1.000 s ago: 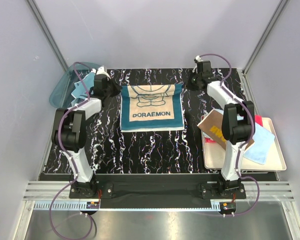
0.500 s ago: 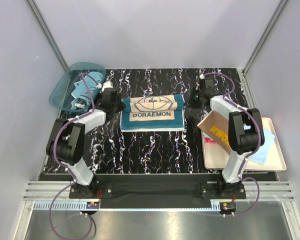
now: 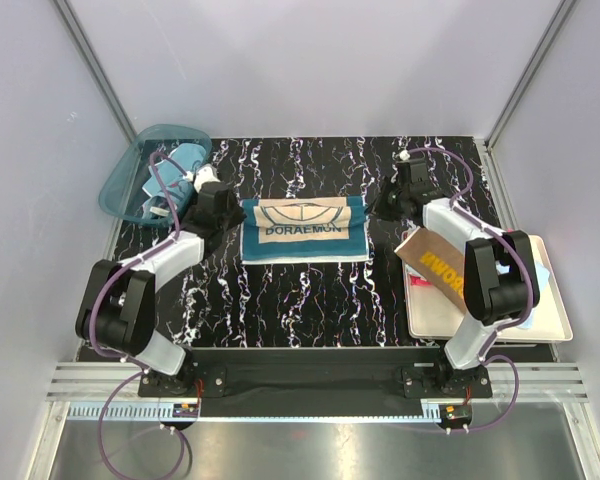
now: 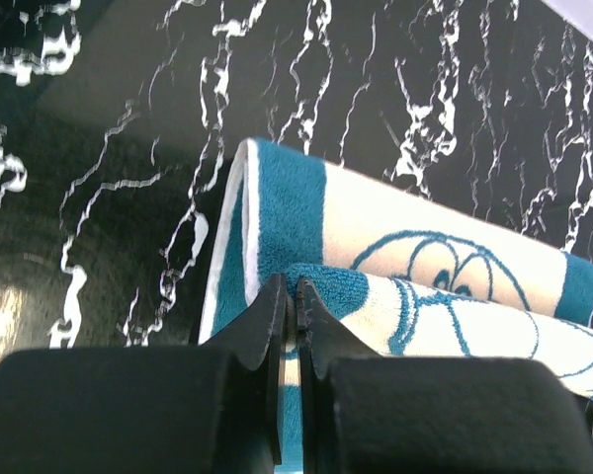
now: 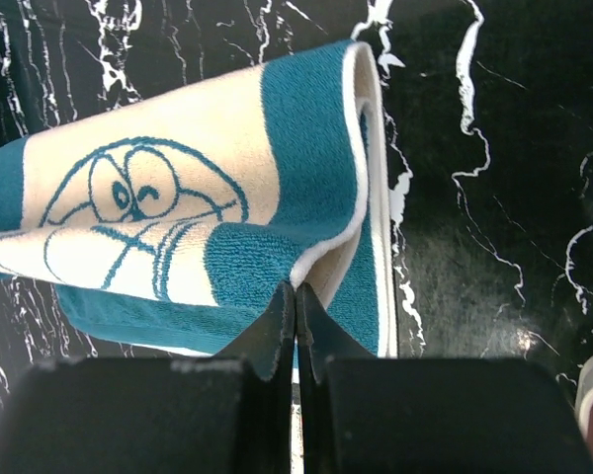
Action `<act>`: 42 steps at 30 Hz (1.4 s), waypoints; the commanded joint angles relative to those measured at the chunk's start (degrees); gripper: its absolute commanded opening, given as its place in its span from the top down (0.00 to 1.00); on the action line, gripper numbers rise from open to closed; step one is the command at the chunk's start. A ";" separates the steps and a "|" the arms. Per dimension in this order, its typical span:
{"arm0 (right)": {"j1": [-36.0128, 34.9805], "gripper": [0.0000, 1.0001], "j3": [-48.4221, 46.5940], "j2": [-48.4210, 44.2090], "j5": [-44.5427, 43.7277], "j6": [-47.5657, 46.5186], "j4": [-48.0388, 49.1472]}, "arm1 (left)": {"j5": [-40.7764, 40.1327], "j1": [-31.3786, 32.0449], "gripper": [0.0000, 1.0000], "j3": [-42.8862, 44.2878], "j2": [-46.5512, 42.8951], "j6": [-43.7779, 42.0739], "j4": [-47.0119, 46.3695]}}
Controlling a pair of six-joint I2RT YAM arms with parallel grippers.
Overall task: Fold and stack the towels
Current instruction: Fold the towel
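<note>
Bright even light; soft glare on table (image 4: 5, 326)

The Doraemon towel (image 3: 304, 228) lies mid-surface (image 3: 310, 290); the left pincer (image 4: 289, 296) is at its left edge, the right pincer (image 5: 295, 296) at its right edge; behind-left of it stands the basket (image 3: 130, 185) holding cloths (image 3: 185, 160); nearer, to its right, lies the tray (image 3: 555, 325), a lettered towel (image 3: 435, 262) overlapping the tray's left rim.

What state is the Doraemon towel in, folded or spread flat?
Half folded: the towel loops over itself in two layers, and the left gripper and right gripper each pinch a corner of the upper layer.
</note>
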State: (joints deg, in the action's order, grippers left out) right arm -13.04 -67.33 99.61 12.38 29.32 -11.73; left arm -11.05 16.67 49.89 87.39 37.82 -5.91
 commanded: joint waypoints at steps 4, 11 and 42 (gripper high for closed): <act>-0.76 1.00 2.11 -3.72 -2.80 0.91 0.56 | -3.28 0.65 1.00 -4.53 -3.81 1.11 -2.70; -1.11 1.00 4.05 -5.30 -3.50 1.70 0.92 | -3.54 0.91 1.00 -8.05 -7.06 1.20 -3.14; -1.73 0.93 14.07 -7.59 -3.07 4.25 5.84 | 1.55 1.88 0.87 -18.16 -9.70 3.05 -6.39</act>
State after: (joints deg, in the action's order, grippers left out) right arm -14.59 -53.54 93.17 10.17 33.45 -8.56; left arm -9.17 18.70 32.71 77.87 40.56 -8.34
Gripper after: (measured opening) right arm 0.044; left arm 0.108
